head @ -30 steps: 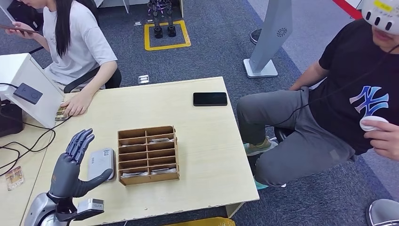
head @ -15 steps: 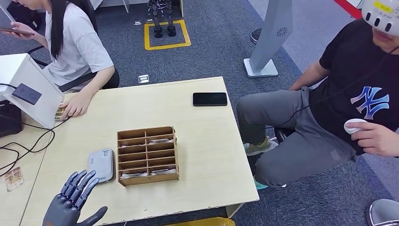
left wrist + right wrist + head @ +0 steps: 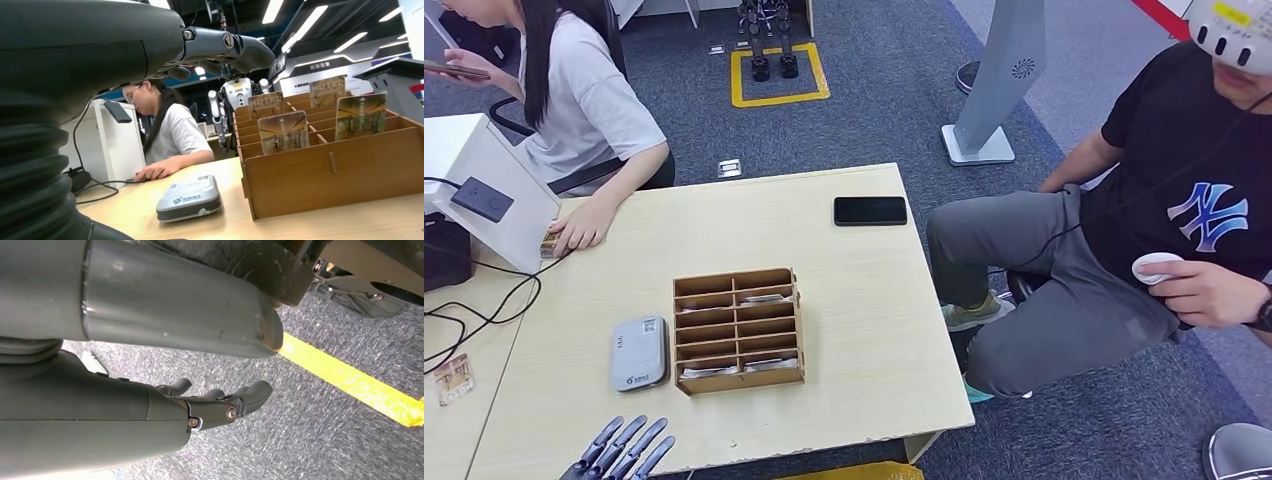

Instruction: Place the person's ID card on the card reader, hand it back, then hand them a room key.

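My left hand (image 3: 619, 452) has dark blue-grey jointed fingers behind a ribbed grey wrist cover. My right hand (image 3: 220, 402) is dark grey, with small silver screws at its knuckles.

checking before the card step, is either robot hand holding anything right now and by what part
Nothing is held. The left hand hovers at the table's near edge with fingers spread and empty. The right hand hangs over the carpet, fingers loosely curled around nothing.
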Robot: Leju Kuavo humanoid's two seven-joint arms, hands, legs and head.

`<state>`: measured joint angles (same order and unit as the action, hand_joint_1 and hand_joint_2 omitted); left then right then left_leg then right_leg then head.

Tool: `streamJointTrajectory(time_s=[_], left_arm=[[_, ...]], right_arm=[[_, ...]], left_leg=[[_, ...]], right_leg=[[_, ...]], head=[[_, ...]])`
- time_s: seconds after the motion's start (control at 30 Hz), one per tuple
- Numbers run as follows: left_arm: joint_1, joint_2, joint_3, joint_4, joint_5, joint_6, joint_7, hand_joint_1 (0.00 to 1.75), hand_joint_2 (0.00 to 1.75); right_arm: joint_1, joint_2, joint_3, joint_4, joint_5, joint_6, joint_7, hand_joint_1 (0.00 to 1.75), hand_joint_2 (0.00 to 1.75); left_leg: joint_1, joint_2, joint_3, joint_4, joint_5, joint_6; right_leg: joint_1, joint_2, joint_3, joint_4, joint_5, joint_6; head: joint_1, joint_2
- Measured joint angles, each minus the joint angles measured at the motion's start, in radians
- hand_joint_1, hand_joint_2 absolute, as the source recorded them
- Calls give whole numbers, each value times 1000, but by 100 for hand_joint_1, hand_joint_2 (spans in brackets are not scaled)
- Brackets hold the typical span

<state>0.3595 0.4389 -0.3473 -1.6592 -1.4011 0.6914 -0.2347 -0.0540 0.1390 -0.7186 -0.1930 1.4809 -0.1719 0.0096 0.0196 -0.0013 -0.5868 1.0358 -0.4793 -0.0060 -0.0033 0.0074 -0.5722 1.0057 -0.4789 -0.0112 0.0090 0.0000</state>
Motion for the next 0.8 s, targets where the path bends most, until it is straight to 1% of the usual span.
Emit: streamJointTrajectory(time_s=[0.1,0.2,0.27,0.4,0.5,0.6,0.8], left_arm=[[-44,-32,-9,47,10,0,7,0,175],[-101,-97,-9,112,13,0,9,0,175],[-128,-132,-9,145,13,0,9,0,175],[-165,-177,-9,189,7,0,21,0,175],[-192,-212,-9,212,16,0,11,0,175],[-216,-241,-8,228,24,0,0,0,175],[-236,-270,-7,248,25,0,0,0,175]], right_arm=[[-1,0,-7,0,-1,0,0,0,0],[-3,2,-12,0,-1,-2,-1,0,0],[-3,3,-14,0,-1,-4,-1,0,0],[-3,3,-16,0,1,-4,-1,0,0],[-4,3,-19,0,4,-6,-3,0,0],[-4,4,-22,0,12,-6,-4,0,0],[-4,6,-28,0,17,-6,-4,0,0]], left_leg=[[0,-1,0,0,0,0],[0,-3,0,0,1,1],[0,-3,0,0,1,1],[0,-3,1,1,1,1],[0,-3,0,1,1,1],[0,-3,0,1,1,1],[0,-3,1,1,1,1]], right_leg=[[0,-1,1,0,0,0],[0,-3,1,0,0,0],[0,-3,1,0,0,0],[0,-3,1,0,0,0],[0,-3,1,0,0,0],[0,-2,1,0,0,0],[0,-2,1,0,0,0]], head=[[0,0],[0,0],[0,0],[0,0],[0,0],[0,0],[0,0]])
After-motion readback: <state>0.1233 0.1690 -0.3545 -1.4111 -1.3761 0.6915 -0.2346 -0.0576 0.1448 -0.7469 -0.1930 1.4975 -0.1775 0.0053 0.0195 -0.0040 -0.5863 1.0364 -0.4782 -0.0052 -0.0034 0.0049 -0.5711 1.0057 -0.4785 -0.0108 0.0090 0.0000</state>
